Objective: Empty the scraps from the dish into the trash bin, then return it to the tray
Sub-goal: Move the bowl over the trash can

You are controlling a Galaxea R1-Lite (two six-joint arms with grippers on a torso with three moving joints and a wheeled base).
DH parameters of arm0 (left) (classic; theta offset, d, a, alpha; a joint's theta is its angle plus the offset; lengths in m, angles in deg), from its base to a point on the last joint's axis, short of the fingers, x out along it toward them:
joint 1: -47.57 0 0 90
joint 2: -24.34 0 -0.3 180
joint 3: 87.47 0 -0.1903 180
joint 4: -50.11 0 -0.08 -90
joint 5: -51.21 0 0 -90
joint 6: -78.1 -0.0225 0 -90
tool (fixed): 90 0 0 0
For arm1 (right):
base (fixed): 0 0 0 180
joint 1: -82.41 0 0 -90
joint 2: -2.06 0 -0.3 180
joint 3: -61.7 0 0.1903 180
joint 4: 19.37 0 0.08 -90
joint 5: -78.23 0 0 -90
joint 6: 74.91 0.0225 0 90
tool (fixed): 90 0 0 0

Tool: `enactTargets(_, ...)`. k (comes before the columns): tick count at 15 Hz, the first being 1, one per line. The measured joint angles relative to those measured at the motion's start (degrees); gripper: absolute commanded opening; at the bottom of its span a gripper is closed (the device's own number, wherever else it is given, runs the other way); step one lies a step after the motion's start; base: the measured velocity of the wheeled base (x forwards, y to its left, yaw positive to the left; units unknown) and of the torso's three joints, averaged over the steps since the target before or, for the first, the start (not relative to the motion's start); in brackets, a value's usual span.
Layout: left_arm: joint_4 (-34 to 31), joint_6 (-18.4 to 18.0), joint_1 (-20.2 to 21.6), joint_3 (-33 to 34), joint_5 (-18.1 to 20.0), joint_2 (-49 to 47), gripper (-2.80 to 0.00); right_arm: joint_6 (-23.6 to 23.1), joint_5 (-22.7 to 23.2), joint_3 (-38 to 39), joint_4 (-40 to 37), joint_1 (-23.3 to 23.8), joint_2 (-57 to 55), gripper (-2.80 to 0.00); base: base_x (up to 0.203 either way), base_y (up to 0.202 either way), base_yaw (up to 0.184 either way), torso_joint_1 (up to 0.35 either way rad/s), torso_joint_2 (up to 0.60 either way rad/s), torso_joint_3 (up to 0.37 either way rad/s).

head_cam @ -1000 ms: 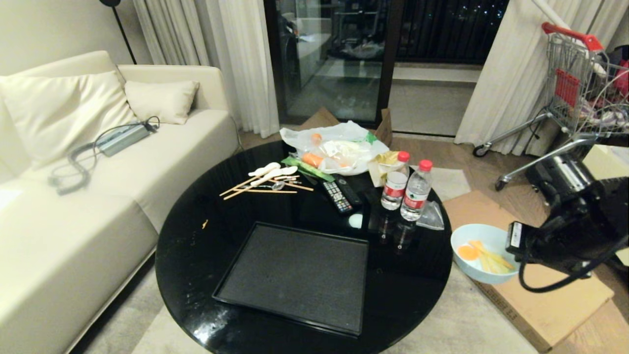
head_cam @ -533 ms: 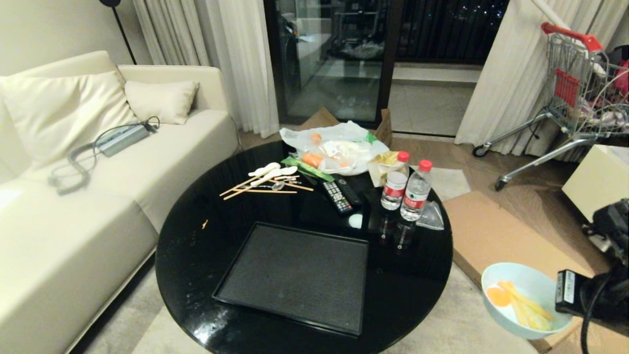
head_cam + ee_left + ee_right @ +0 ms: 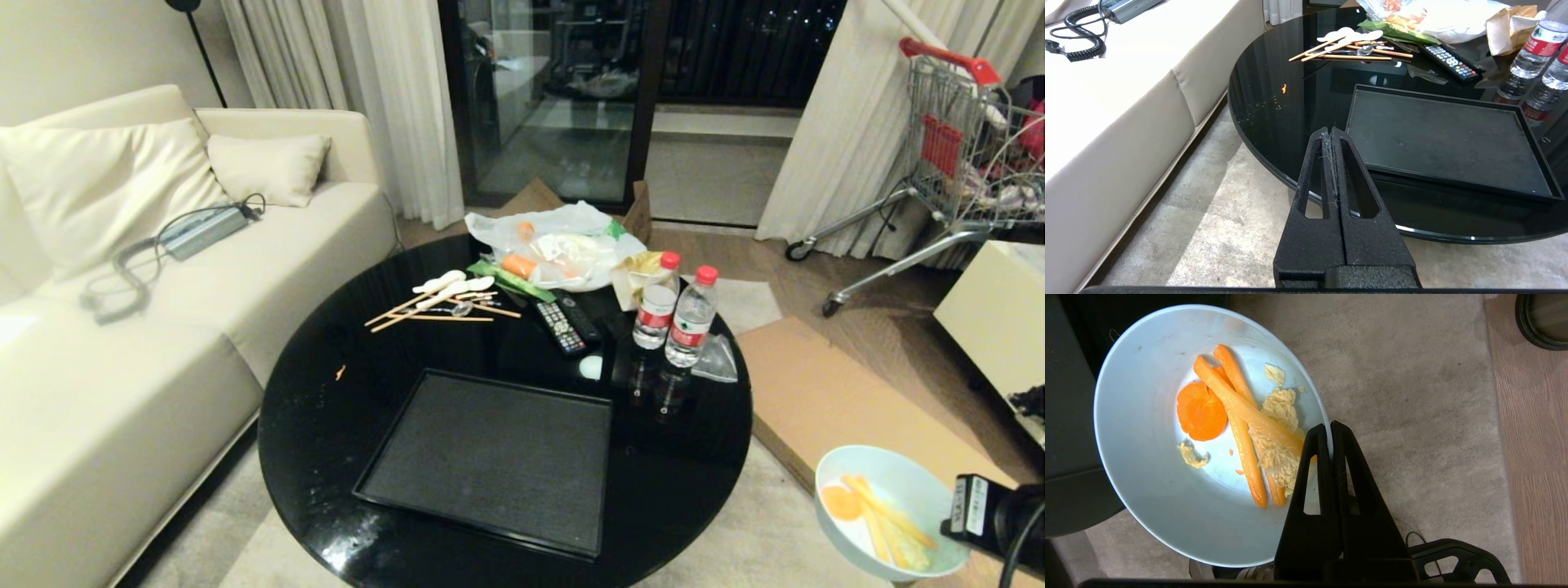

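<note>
Beside the round black counter point(image 3: 326, 425), low over the carpet, the right claw point(image 3: 1331, 430) pinches the rim of the dish point(image 3: 1147, 498), kept near level so the scraps point(image 3: 1237, 416) stay in. Only a dark rim point(image 3: 1541, 332), perhaps the trash bin, shows. Left claw point(image 3: 1331, 132) is parked, closed empty, near the tray point(image 3: 490, 457)

My fingers point(image 3: 1331, 134) were matte black and grainy, each a long tapering wedge with a slot cut through it, lint caught along the seam. My right wrist point(image 3: 1000, 523) was black, wore a white printed label, and trailed a black cable point(image 3: 1453, 549).
</note>
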Motion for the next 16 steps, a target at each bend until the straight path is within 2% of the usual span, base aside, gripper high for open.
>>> enactTargets(16,-0.01,-0.01,0.00,0.00,0.01,0.00,-2.80,-0.37,-0.15,2.40,-0.06,0.05,2.37,-2.80,0.000,0.000,0.000,0.000,0.00,0.000)
